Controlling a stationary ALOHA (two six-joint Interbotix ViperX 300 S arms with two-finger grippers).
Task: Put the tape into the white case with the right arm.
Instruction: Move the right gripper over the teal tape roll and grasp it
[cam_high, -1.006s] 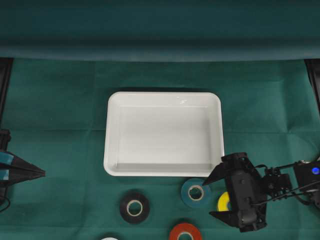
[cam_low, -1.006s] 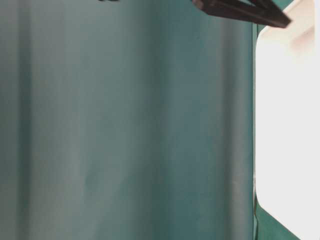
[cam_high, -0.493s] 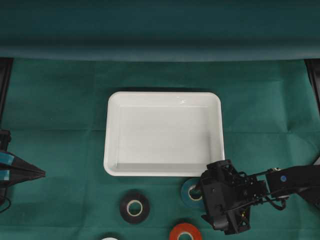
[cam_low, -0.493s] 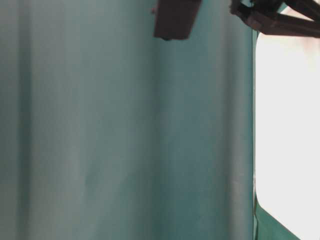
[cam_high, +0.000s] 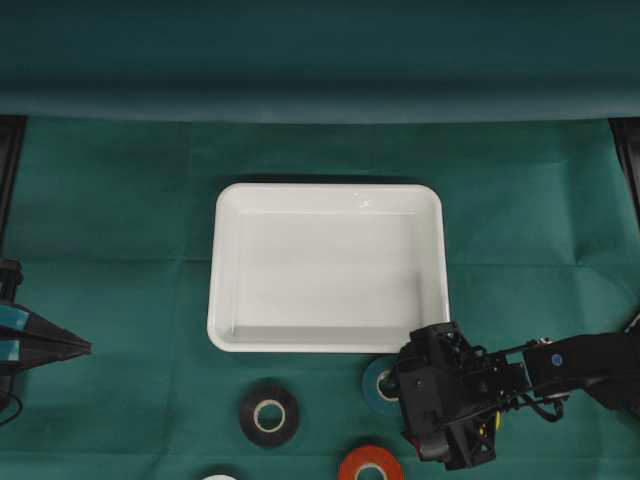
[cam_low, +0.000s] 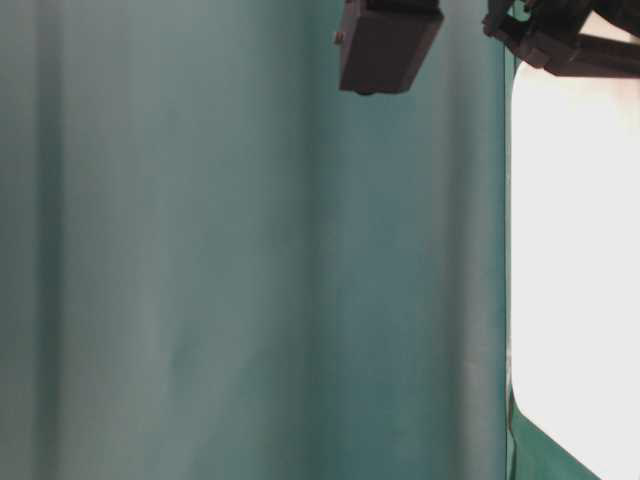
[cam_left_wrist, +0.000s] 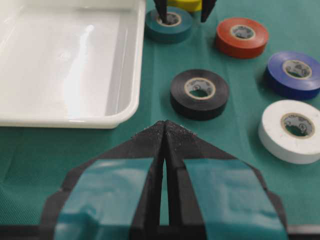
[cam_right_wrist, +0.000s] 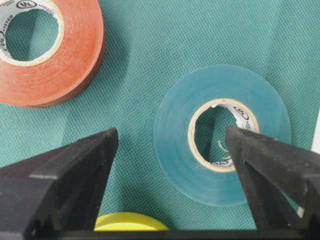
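Observation:
The white case (cam_high: 215, 300) lies mid-table and holds nothing; its rim (cam_left_wrist: 131, 75) also shows in the left wrist view. My right gripper (cam_high: 405, 395) hangs open just in front of the case's near right corner, over a teal tape roll (cam_high: 377, 384). In the right wrist view the right gripper (cam_right_wrist: 171, 131) stands wide over the teal roll (cam_right_wrist: 220, 182). One fingertip (cam_right_wrist: 240, 145) is over the roll's core hole and the other (cam_right_wrist: 100, 150) is outside its rim. Nothing is gripped. My left gripper (cam_left_wrist: 164, 125) is shut and empty at the left edge (cam_high: 80, 347).
More rolls lie along the near edge: yellow (cam_right_wrist: 131, 222) under the right gripper, red (cam_high: 370, 467), black (cam_high: 269, 415), blue (cam_left_wrist: 294, 74) and white (cam_left_wrist: 295, 131). Green cloth covers the table. The table-level view shows only part of the right arm (cam_low: 385, 45) and the case's side (cam_low: 575, 250).
My right gripper has come down over the teal roll, staying open. The left gripper has not moved.

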